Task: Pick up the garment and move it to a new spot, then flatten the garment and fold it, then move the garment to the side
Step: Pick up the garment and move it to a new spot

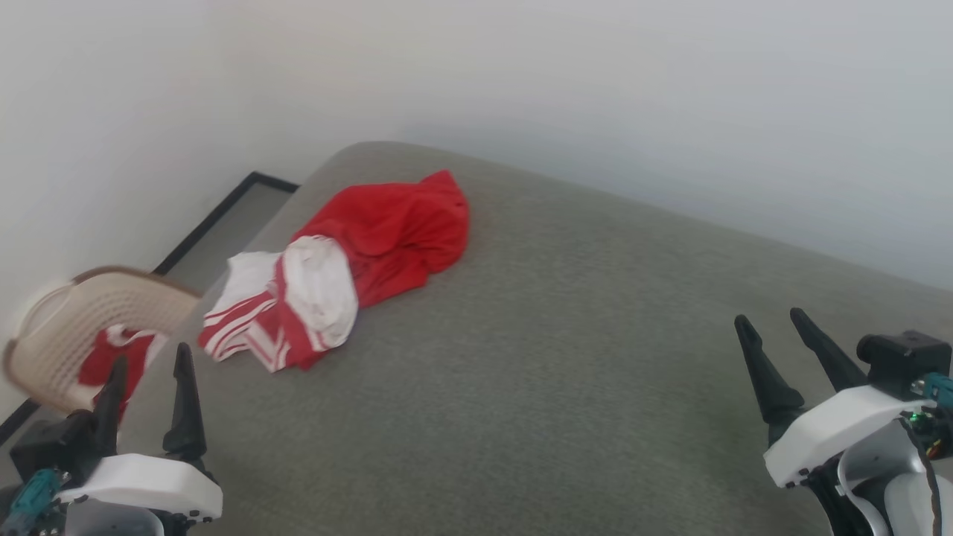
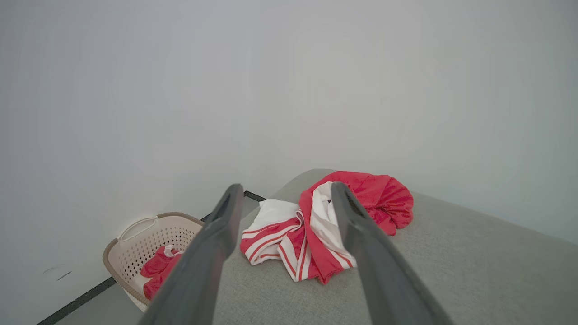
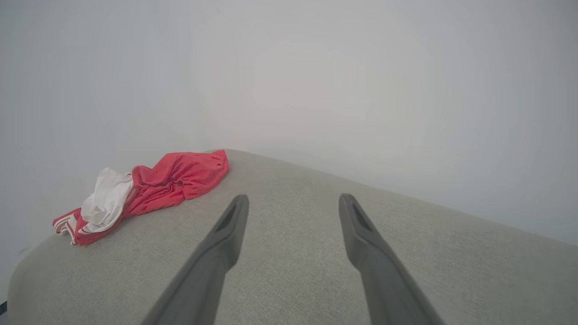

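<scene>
Red-and-white garment (image 1: 387, 231) lies crumpled on the grey surface (image 1: 558, 372) near a basket (image 1: 59, 335). The left jaws and right jaws stand open, empty.

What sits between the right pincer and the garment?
Nothing: bare grey upholstery runs from the right pincer to the garment, as the head view and the right wrist view show.

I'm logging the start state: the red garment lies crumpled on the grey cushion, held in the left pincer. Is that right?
Not quite. The garment does lie crumpled on the grey cushion, but the left pincer is not holding it: it is open and clear of the cloth, as the head view shows.
</scene>
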You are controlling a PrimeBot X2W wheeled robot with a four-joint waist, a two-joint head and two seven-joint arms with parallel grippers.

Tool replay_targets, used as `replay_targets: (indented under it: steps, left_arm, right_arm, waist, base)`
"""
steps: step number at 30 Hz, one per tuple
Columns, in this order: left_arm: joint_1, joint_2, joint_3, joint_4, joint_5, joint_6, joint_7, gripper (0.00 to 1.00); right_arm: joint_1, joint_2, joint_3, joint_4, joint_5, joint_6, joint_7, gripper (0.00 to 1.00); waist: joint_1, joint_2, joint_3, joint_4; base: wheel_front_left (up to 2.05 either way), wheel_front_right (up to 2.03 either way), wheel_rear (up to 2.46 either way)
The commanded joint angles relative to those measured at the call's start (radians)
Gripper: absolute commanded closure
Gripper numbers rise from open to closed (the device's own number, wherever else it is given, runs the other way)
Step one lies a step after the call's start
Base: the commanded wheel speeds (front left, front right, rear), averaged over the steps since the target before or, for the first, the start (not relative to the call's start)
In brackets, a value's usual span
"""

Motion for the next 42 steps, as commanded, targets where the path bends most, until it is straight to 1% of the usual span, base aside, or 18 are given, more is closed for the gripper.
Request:
replay_targets:
  steps: [1, 4, 11, 16, 21, 27, 31, 32, 38, 42]
  left_arm:
    - [0.004, -0.003, 0.0, -0.008, 0.001, 0.006, 0.0, 0.0]
    - [0.004, -0.009, 0.002, -0.015, -0.008, 0.009, -0.001, 0.0]
    - [-0.017, -0.019, 0.005, -0.016, -0.021, 0.005, -0.005, 0.0]
    - [-0.048, -0.024, 0.006, 0.004, -0.034, -0.003, -0.008, 0.0]
    - [-0.125, -0.021, -0.005, 0.056, -0.04, -0.033, -0.009, 0.0]
    - [-0.273, -0.028, -0.026, 0.174, -0.046, -0.078, -0.006, 0.0]
    - [-0.392, -0.029, -0.034, 0.284, -0.058, -0.113, 0.0, 0.0]
    - [-0.42, -0.021, -0.038, 0.315, -0.052, -0.12, 0.004, 0.0]
    - [-0.609, -0.018, -0.046, 0.498, -0.075, -0.174, 0.026, 0.0]
    - [-0.738, -0.019, -0.049, 0.639, -0.094, -0.207, 0.059, 0.0]
  right_arm:
    - [-0.008, -0.003, 0.003, 0.001, 0.01, 0.0, -0.004, 0.0]
    - [-0.017, -0.006, 0.008, 0.004, 0.009, 0.0, -0.005, 0.0]
    - [-0.031, -0.013, 0.008, 0.005, 0.009, 0.0, -0.006, 0.0]
    - [-0.042, -0.019, 0.003, -0.001, 0.012, 0.0, 0.0, 0.0]
    - [-0.052, -0.032, -0.011, -0.016, 0.01, 0.0, 0.009, 0.0]
    - [-0.073, -0.053, -0.027, -0.047, 0.005, 0.0, 0.029, 0.0]
    - [-0.094, -0.077, -0.036, -0.076, 0.004, 0.0, 0.045, 0.0]
    - [-0.099, -0.083, -0.037, -0.084, 0.003, 0.0, 0.052, 0.0]
    - [-0.143, -0.125, -0.056, -0.154, 0.001, 0.0, 0.096, 0.0]
    - [-0.172, -0.155, -0.074, -0.197, 0.007, 0.0, 0.117, 0.0]
  waist:
    - [0.0, -0.0001, 0.008, 0.032]
    - [0.0, -0.0001, 0.018, 0.053]
    - [0.0, -0.0001, 0.04, 0.07]
    - [0.0, -0.0001, 0.065, 0.059]
    - [0.0, -0.0001, 0.106, 0.031]
    - [0.0, -0.0001, 0.17, -0.009]
    - [0.0, -0.0001, 0.228, -0.037]
    - [0.0, -0.0001, 0.246, -0.046]
    - [0.0, -0.0001, 0.386, -0.095]
    - [0.0, -0.0001, 0.478, -0.117]
  base:
    - [0.0, 0.0, 0.0]
    - [0.0, 0.0, 0.0]
    - [0.0, 0.0, 0.0]
    - [0.0, 0.0, 0.0]
    - [0.0, 0.0, 0.0]
    - [0.0, 0.0, 0.0]
    - [0.0, 0.0, 0.0]
    - [0.0, 0.0, 0.0]
    - [0.0, 0.0, 0.0]
    - [0.0, 0.0, 0.0]
